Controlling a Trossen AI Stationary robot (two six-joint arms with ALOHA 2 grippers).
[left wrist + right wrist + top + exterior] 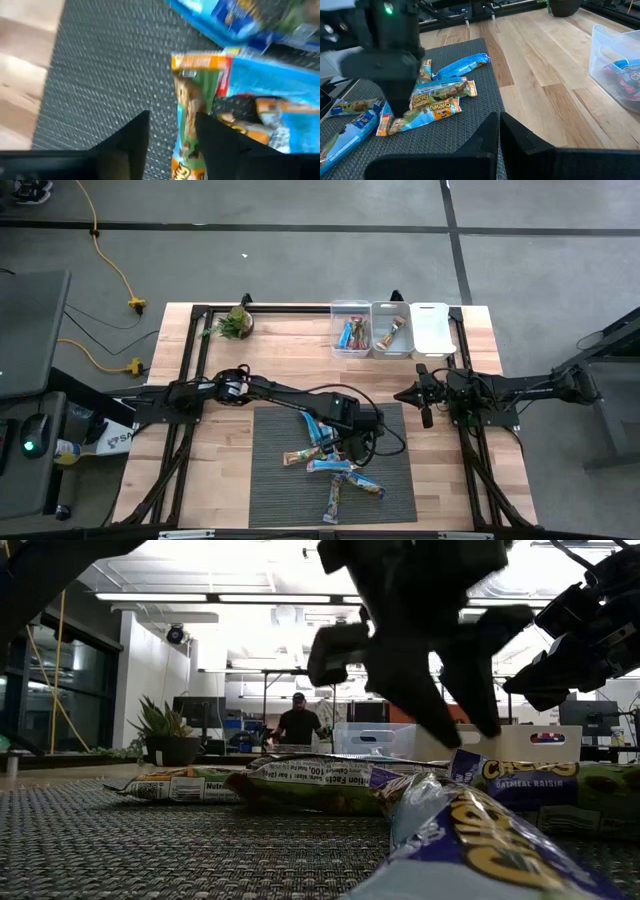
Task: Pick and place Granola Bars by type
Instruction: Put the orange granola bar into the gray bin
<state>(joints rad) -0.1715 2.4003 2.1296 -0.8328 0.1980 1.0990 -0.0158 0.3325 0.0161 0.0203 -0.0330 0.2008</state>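
Grey woven mat (280,480) lying under my left end effector (340,448), fingers spread, hovering above the Granola Bars (330,465), right end effector (424,405) pressed together, waiting beside the mat.

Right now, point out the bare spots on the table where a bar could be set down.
Free: the mat's left half, and the wood between the plant and the bins. Crowded: the mat's right-centre, where the granola bars lie under the left gripper, and the right edge by the right gripper.
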